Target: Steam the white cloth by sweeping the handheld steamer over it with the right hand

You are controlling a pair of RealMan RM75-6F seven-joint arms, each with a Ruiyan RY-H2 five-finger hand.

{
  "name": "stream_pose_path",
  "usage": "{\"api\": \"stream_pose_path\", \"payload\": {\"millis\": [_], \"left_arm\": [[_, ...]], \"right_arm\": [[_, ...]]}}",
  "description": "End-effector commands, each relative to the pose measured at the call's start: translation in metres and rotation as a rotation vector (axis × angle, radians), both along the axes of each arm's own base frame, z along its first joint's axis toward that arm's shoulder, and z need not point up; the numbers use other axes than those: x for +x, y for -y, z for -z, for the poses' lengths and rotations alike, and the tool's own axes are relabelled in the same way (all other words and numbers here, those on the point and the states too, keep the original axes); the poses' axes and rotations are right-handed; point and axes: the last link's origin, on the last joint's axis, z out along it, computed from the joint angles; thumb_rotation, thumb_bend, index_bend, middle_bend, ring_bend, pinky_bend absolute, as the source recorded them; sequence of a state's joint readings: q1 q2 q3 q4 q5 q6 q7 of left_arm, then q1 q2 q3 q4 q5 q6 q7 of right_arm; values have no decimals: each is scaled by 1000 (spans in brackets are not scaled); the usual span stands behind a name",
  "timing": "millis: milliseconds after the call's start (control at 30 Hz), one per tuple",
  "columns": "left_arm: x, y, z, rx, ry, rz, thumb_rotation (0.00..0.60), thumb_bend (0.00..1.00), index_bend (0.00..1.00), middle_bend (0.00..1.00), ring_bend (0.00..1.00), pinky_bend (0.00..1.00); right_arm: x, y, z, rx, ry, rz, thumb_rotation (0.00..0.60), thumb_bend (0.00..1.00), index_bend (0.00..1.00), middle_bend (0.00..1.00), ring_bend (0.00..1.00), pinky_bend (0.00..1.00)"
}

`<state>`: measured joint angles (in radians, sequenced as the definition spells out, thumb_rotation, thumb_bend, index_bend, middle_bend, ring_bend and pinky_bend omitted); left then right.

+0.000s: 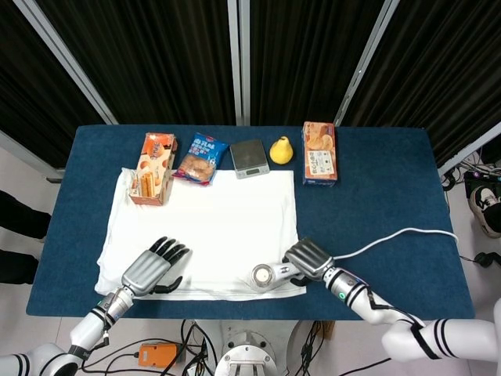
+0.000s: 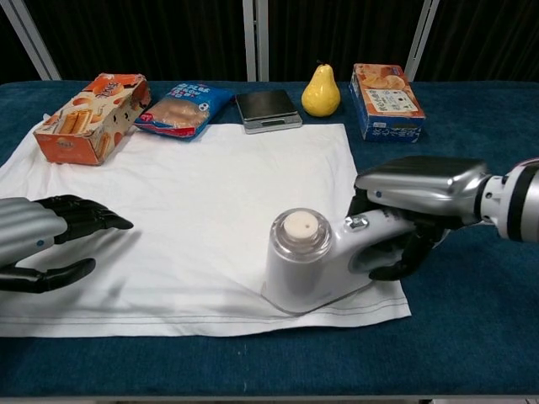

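Note:
The white cloth [image 1: 205, 231] [image 2: 194, 210] lies flat across the blue table. The white handheld steamer [image 1: 268, 276] [image 2: 312, 259] rests on the cloth's near right corner, close to the hem. My right hand [image 1: 309, 259] [image 2: 417, 204] grips the steamer's handle, fingers wrapped around it. Its white cord [image 1: 391, 237] trails off to the right. My left hand [image 1: 151, 268] [image 2: 38, 240] lies on the cloth's near left part, fingers apart, holding nothing.
Along the cloth's far edge stand an orange biscuit box [image 1: 153, 168], a blue snack bag [image 1: 200, 158], a small scale [image 1: 249, 157], a yellow pear [image 1: 281, 150] and an orange carton [image 1: 318, 152]. The table's front edge [image 2: 269, 396] runs just past the cloth's hem.

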<state>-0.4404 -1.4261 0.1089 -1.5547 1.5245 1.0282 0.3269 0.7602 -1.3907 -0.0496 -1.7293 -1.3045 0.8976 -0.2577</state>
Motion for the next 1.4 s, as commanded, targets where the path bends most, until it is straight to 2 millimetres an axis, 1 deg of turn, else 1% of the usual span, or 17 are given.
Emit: {"api": "stream_pose_path", "payload": {"millis": [33,200,333,400,500,600,667,767,833,867,933,1000,1067,1133,1167,1267,1400], "left_arm": [[2,-2,-3,13,8,3,0,343,63,76,0,0],[3,-4,-16,60,46,-13,0,343,63,76,0,0],[-2,-8,-35,123,81,-48,0,343,63,75,0,0],[-6,-10,-44,156,99,-71,0,343,63,75,0,0],[-15,-13,-57,208,123,-114,0,343,62,76,0,0],[-23,-12,-67,250,142,-152,0,343,63,76,0,0],[-27,-11,-71,265,150,-168,0,343,63,75,0,0],[-32,-8,-75,284,158,-190,0,343,63,75,0,0],[-35,-6,-78,295,161,-203,0,343,62,75,0,0],[-36,-5,-79,299,162,-208,0,343,63,75,0,0],[-39,-3,-81,308,165,-219,0,343,63,76,0,0],[-41,-2,-83,317,167,-228,0,343,63,75,0,0],[-44,-1,-86,327,168,-239,0,343,63,75,0,0],[-47,-1,-88,337,170,-249,0,343,63,76,0,0],[-48,0,-89,340,171,-253,0,343,63,76,0,0],[-52,1,-93,353,170,-263,0,343,63,76,0,0],[-57,2,-101,376,171,-281,0,343,63,76,0,0]], "right_arm": [[-8,5,-30,-80,80,46,600,535,1000,937,939,682],[-28,18,-67,-192,142,126,600,535,1000,937,939,683],[-59,27,-92,-270,145,222,600,535,1000,937,938,682],[-74,29,-98,-289,136,265,600,535,1000,937,927,678],[-97,36,-99,-301,110,333,600,535,1000,937,892,653],[-115,44,-92,-305,92,375,600,535,999,937,856,619],[-120,48,-86,-306,90,385,600,534,989,937,834,599],[-125,53,-77,-297,85,390,600,535,945,932,776,563],[-125,55,-72,-292,82,383,600,530,887,892,718,538],[-125,55,-71,-293,80,378,600,494,811,828,649,507],[-125,56,-69,-303,76,363,600,384,644,682,492,421],[-125,55,-68,-308,74,359,600,320,528,577,388,358],[-125,53,-68,-309,70,362,600,241,340,431,251,277],[-126,52,-68,-307,66,364,600,202,185,323,163,213],[-126,51,-69,-307,63,364,600,196,130,282,133,190],[-125,49,-72,-310,60,364,600,186,22,187,73,147],[-124,46,-81,-329,62,358,600,161,0,102,4,84]]}}
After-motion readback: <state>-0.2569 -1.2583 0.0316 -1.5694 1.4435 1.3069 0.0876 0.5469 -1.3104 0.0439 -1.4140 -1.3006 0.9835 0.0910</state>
